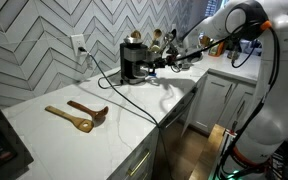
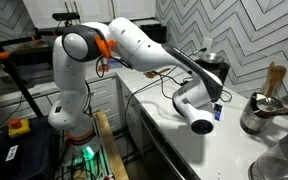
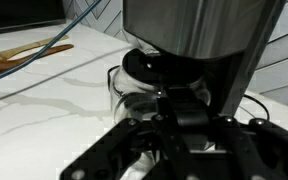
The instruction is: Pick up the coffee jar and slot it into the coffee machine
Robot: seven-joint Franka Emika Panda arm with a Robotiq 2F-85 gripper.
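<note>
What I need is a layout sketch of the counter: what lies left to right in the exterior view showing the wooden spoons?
wooden spoons → coffee machine → utensil crock → arm

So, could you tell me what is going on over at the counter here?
The robot arm is stretched across the white counter to the coffee machine. In the wrist view the coffee jar sits under the machine's silvery body, in its slot, and the gripper is right in front of it. It grips the jar. Two wooden spoons lie off to the side.
</note>
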